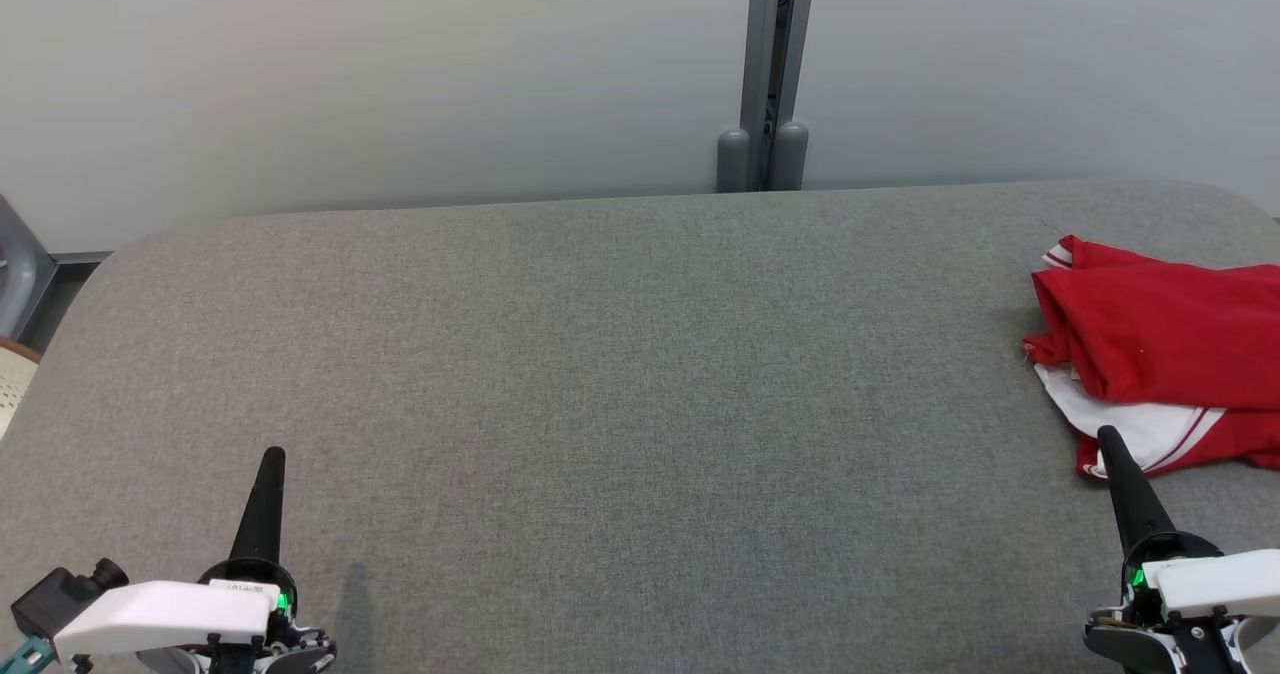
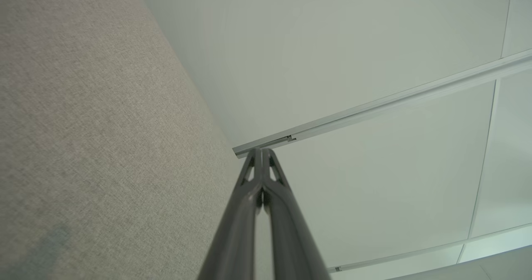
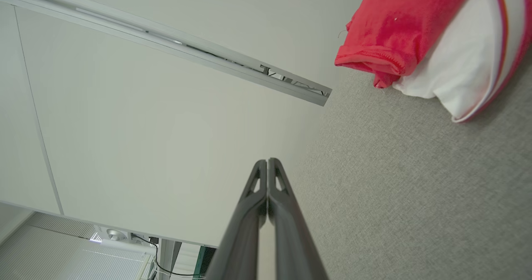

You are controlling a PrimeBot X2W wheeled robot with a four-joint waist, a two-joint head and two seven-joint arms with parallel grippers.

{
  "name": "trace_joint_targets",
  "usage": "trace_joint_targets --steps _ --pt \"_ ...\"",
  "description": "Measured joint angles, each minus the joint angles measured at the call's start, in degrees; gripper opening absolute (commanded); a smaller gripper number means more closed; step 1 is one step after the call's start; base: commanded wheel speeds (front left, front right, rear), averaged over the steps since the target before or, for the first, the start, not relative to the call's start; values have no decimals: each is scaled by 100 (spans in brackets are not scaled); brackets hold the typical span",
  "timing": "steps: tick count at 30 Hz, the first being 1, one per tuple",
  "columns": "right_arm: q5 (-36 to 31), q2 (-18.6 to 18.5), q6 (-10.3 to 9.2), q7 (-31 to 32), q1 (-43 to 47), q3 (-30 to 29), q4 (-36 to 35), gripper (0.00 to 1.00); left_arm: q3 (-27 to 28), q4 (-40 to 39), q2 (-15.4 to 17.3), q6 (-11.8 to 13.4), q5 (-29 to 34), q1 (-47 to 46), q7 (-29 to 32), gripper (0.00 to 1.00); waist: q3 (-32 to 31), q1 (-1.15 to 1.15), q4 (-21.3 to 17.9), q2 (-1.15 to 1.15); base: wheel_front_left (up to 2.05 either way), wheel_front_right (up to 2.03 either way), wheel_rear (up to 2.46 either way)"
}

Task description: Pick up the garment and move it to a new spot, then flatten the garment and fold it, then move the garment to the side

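A red garment (image 1: 1160, 339) with white panels and red stripes lies in a folded heap at the right edge of the grey fabric table (image 1: 620, 374). The right wrist view has the garment (image 3: 399, 26) at its upper right. My right gripper (image 1: 1106, 436) is shut and empty, its tip just short of the garment's near white edge. In the right wrist view its fingers (image 3: 267, 163) are pressed together. My left gripper (image 1: 273, 454) is shut and empty at the table's front left, far from the garment. The left wrist view shows its fingers (image 2: 262, 151) touching.
A pale wall runs behind the table, with a grey vertical post (image 1: 770, 74) at the back centre. A grey frame (image 1: 20, 274) and a cream object (image 1: 15, 379) sit off the table's left edge. The table's middle is bare fabric.
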Motion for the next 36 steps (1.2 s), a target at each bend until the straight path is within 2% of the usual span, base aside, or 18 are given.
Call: trace_joint_targets --steps 36 --pt "1411 92 0 210 -290 -114 298 0 291 271 -223 -263 -1283 -410 328 0 30 0 -40 0 0 0 0"
